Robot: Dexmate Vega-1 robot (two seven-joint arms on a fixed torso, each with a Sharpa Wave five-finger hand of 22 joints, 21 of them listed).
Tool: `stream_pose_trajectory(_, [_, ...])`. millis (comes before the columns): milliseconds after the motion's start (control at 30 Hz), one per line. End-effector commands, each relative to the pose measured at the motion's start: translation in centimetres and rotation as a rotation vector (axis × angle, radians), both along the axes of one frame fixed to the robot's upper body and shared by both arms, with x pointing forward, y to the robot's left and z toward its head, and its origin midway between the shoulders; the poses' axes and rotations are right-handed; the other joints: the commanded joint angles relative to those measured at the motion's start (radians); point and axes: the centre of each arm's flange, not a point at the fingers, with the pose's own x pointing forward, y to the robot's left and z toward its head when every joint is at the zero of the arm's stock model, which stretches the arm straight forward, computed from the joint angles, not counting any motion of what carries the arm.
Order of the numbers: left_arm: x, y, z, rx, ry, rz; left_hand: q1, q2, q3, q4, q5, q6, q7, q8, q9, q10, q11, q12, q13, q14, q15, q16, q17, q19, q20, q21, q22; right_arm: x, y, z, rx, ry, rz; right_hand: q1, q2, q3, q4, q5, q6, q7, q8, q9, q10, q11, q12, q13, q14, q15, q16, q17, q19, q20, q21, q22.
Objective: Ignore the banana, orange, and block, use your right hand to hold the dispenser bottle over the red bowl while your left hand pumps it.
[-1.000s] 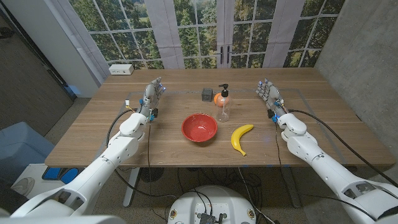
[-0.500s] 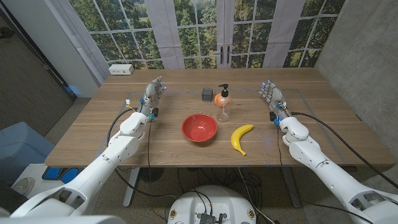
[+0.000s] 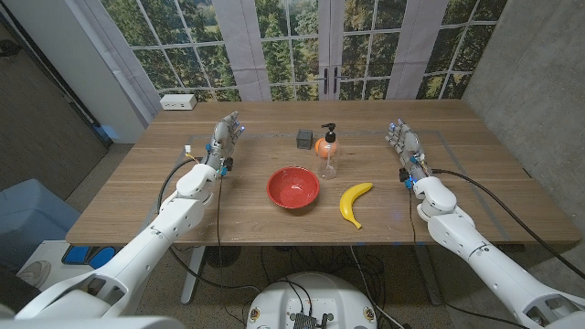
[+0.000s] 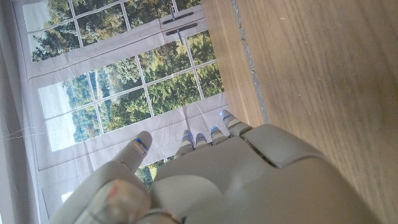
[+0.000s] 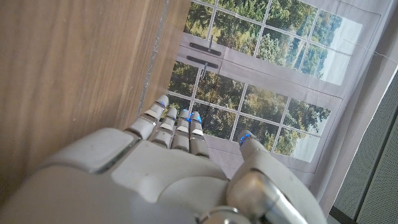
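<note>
Just behind and right of red bowl (image 3: 292,187), dispenser bottle (image 3: 328,153) untouched; right hand (image 3: 403,143) and left hand (image 3: 225,137) spread, held nothing. Grab, pump both left.

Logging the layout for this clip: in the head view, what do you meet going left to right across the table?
left robot hand → red bowl → banana → right robot hand

The right hand (image 3: 403,143) drifts outward, away from the dispenser bottle (image 3: 328,152), its fingers extended and holding nothing.
</note>
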Motion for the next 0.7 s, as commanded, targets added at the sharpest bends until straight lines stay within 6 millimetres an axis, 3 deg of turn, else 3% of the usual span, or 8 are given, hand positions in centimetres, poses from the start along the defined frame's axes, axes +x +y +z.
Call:
stream_pose_trajectory(33, [0.2,-0.3,0.2,0.001,-0.003,-0.005,0.007,0.096,0.005,-0.008,0.005,-0.001,-0.001,0.005,0.005,-0.014,-0.003,0.006,0.003,0.001,-0.068,0.006,0.002,0.005,-0.091,-0.002,0.002,-1.3,-0.4,-0.8,-0.002,-0.009,-0.039,0.001,0.018,0.006,-0.005,-0.001,0.013,-0.005,0.010,0.005,0.015,-0.003,0.010,0.003,0.009,-0.006,0.008,0.003,0.009,-0.006,0.005,0.002])
stream_pose_trajectory(700, [0.2,-0.4,0.3,0.003,-0.002,-0.006,0.007,0.098,0.005,-0.009,0.006,-0.002,-0.002,0.005,0.005,-0.013,-0.003,0.007,0.003,0.001,-0.069,0.006,0.002,0.007,-0.089,-0.003,0.002,-2.7,-0.2,-1.4,-0.032,-0.025,-0.098,0.009,0.015,0.008,-0.025,-0.003,0.015,-0.005,0.008,0.005,0.019,-0.002,0.008,0.003,0.020,0.006,0.013,-0.001,0.017,0.004,0.005,0.002])
